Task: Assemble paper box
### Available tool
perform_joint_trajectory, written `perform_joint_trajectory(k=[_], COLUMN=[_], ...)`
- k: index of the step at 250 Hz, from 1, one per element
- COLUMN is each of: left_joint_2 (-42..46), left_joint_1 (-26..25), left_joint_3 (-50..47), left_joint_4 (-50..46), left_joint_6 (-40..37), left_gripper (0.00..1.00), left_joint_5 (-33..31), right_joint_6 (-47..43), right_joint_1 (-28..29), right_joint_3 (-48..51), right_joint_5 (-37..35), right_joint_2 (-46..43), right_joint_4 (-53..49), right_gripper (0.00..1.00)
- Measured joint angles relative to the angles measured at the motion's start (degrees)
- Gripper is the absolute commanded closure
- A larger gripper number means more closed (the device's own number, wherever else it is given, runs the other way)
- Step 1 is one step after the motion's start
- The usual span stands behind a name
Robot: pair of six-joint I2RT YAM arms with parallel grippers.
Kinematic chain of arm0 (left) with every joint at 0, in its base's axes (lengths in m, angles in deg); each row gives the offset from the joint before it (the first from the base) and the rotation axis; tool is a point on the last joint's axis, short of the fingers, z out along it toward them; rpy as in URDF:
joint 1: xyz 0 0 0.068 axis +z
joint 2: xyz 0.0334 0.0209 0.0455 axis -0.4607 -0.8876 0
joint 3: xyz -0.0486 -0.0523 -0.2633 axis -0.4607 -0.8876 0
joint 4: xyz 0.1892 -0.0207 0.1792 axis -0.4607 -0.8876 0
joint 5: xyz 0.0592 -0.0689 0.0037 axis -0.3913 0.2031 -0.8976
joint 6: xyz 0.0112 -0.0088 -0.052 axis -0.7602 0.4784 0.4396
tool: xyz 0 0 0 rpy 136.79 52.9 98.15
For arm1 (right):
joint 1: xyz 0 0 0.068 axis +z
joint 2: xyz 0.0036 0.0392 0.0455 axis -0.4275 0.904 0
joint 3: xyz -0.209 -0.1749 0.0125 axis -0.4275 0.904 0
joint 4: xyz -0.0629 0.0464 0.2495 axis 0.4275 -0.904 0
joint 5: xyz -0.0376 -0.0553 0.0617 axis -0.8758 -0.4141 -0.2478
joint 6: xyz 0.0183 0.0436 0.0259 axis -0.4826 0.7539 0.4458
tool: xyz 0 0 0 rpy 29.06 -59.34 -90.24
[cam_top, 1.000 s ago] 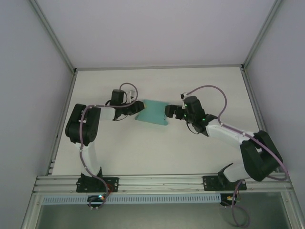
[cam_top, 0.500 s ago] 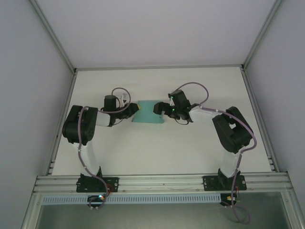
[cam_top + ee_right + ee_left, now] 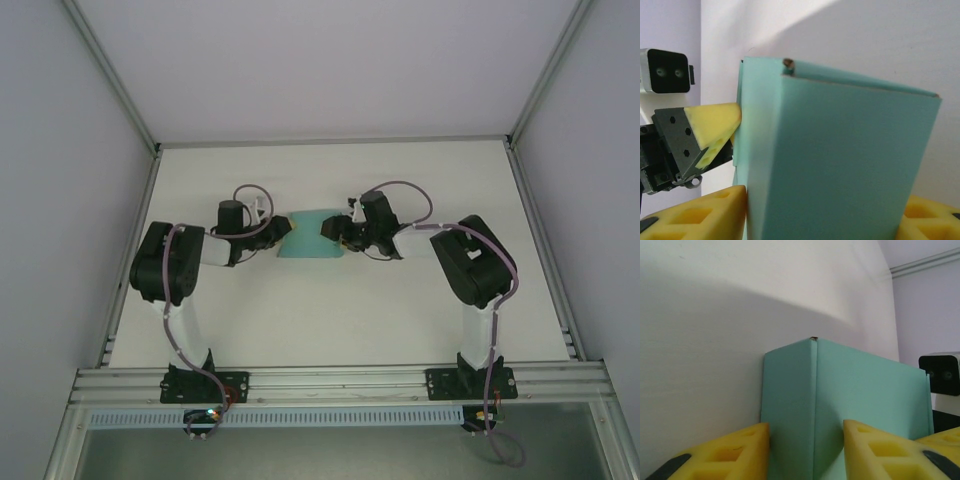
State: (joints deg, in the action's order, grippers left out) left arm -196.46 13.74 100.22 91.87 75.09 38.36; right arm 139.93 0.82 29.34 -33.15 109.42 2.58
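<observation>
The paper box [image 3: 310, 240] is a teal-green card box standing on the white table [image 3: 300, 310] between both arms. My left gripper [image 3: 284, 232] holds its left end. In the left wrist view a folded corner of the paper box [image 3: 812, 390] rises between the yellow fingers [image 3: 725, 455], and both pads touch it. My right gripper [image 3: 334, 231] is at the right end. In the right wrist view the paper box [image 3: 840, 160] spans the gap between the yellow fingers [image 3: 695, 215], which press its two sides. The left gripper's finger [image 3: 712, 127] shows beyond the box.
Aluminium frame rails [image 3: 340, 382] run along the near edge, with grey walls [image 3: 60, 200] on both sides. The table [image 3: 330, 170] reaches back to the rear wall. Purple cables [image 3: 400, 190] loop over both wrists.
The right arm swung in from the right and its jaws closed onto the box's right end. The box shifted slightly left. The left jaws widened a little.
</observation>
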Motion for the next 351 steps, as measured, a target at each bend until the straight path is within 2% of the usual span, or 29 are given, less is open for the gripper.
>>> perform_joint_trajectory(k=[18, 33, 39, 43, 104, 128, 156, 190, 250, 313, 351], left_joint_2=[2.2, 4.7, 5.8, 6.3, 16.7, 20.3, 23.8, 25.1, 25.2, 24.8, 24.0], left_joint_1=[-0.9, -1.8, -2.2, -2.4, -8.2, -13.6, -23.1, -30.9, -32.1, -34.0, -34.2], left_joint_3=[0.3, 0.8, 1.0, 1.3, 7.4, 9.9, 10.3, 8.8, 7.2, 7.3, 7.5], left_joint_4=[-3.9, -8.6, -10.6, -11.9, -30.4, -34.7, -36.5, -37.3, -38.0, -38.4, -38.6], left_joint_6=[-1.9, -4.3, -5.7, -5.8, -20.2, -29.6, -43.4, -56.9, -68.7, -74.0, -75.5], left_gripper=[0.3, 0.16, 0.03, 0.0, 0.0, 0.0, 0.0, 0.0, 0.0, 0.0, 0.0], left_joint_5=[-1.9, -3.9, -4.6, -5.3, -17.5, -24.3, -31.1, -35.2, -39.3, -40.5, -41.7], right_joint_6=[0.9, 1.5, 1.6, 1.6, 2.9, 4.4, 6.3, 8.2, 15.3, 30.0, 36.3], right_joint_1=[-0.4, -1.1, -1.5, -1.7, -5.0, -7.0, -10.0, -12.6, -14.1, -14.4, -14.4], right_joint_3=[2.3, 4.0, 4.6, 4.9, 8.8, 9.4, 7.9, 5.6, 5.0, 9.3, 9.5], right_joint_5=[0.2, 0.2, 0.2, 0.2, 0.3, 1.4, 4.2, 7.2, 14.2, 20.1, 23.6], right_joint_2=[-1.7, -3.5, -4.3, -4.7, -10.0, -11.1, -12.0, -13.9, -18.0, -17.5, -16.3], right_joint_4=[1.0, 1.6, 1.7, 1.8, 1.9, 0.6, -5.2, -12.2, -20.2, -14.7, -10.7], right_gripper=[0.47, 0.48, 0.48, 0.48, 0.5, 0.52, 0.55, 0.55, 0.57, 0.58, 0.62])
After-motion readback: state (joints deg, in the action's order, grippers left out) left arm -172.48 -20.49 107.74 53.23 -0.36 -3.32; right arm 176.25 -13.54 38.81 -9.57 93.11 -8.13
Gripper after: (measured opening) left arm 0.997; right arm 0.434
